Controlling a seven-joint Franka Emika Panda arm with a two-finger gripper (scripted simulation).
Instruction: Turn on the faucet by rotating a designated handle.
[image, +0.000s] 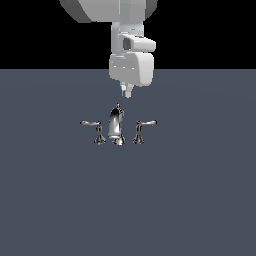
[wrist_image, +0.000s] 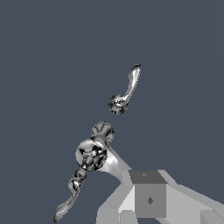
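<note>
Overhead, fingers (image: 127, 92) hover above the faucet (image: 117, 126).

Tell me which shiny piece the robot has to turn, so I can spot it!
Find the shiny chrome faucet on the grey floor, below the white gripper. Its tall spout stands in the middle. The handle is the short piece on the exterior view's right, its thin lever pointing away from the spout.

Flat slate-grey bench (image: 190, 200) seen spread across the lower scene, plain black backdrop (image: 210, 30) shown above the bench's far edge, bench surface rendered uniform and unmarked
</note>
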